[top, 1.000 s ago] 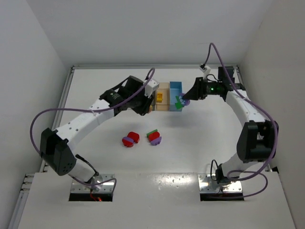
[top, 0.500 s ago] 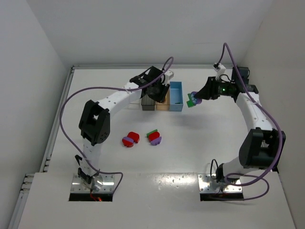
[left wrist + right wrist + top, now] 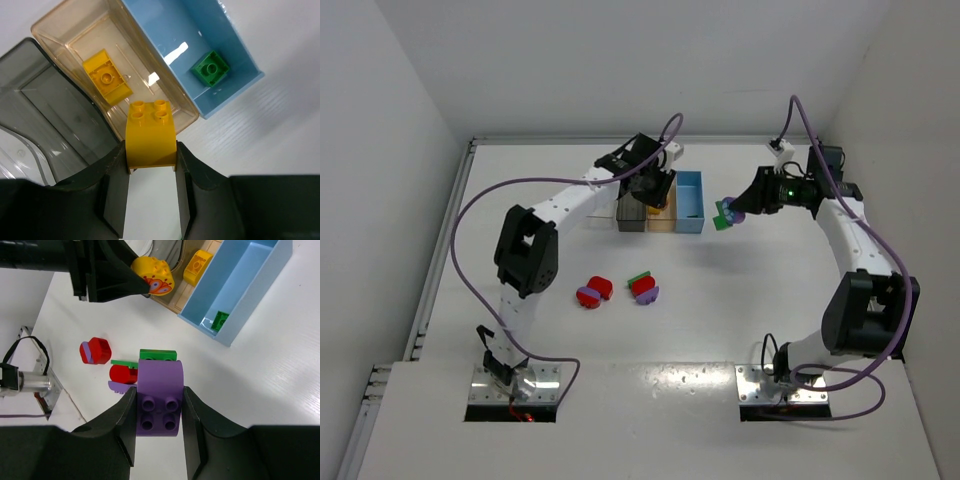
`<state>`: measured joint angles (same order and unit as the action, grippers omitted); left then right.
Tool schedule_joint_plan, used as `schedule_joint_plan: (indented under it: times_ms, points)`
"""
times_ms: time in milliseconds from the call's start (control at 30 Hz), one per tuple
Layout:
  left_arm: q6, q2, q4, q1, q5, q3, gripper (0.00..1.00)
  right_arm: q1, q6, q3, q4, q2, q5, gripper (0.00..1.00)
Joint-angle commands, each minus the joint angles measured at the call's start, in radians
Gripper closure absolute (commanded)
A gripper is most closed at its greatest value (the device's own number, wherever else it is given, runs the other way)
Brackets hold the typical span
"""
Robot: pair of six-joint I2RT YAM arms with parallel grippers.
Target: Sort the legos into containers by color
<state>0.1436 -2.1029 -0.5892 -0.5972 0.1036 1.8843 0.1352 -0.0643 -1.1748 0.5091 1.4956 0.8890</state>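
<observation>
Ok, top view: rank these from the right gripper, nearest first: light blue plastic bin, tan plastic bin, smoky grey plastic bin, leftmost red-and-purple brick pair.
From the right gripper:
1. light blue plastic bin, just to its left.
2. tan plastic bin, next along.
3. smoky grey plastic bin, beyond the tan.
4. red-and-purple brick pair, far lower left in view.

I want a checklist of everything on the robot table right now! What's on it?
Surface: white table, no spills seen.
Job's things: tan bin holds one yellow brick; light blue bin holds one green brick; grey bin shows nothing inside; red-purple clump and red-green-purple clump lie loose.
Clutter: nothing seen.
Grippers: left gripper fingers clamp the held yellow brick; right gripper fingers clamp a purple brick with a green piece attached.
Cables: purple cables loop off both arms.
Surroundings: white walls.
</observation>
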Motion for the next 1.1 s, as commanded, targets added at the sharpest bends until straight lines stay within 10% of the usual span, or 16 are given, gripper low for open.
schedule_joint_plan:
  times_ms: [0,300,567,767,1067]
  points:
    - [0.002,-0.026,0.008,0.019,-0.007,0.047,0.98,0.004,-0.008,-0.002,-0.035,-0.023,0.013,1.00]
    - [0.002,-0.060,-0.001,0.028,0.054,0.076,0.42,0.004,-0.028,-0.022,-0.053,-0.005,0.033,1.00]
    - [0.013,0.064,0.045,0.083,0.397,0.012,0.37,-0.005,-0.189,0.006,-0.187,0.040,0.200,1.00]
    - [0.042,0.184,0.158,0.163,1.095,-0.187,0.34,-0.038,-0.575,0.055,-0.570,0.118,0.393,1.00]
    - [0.255,0.267,0.442,0.172,1.194,-0.393,0.31,-0.134,-0.666,-0.014,-0.650,0.199,0.436,1.00]
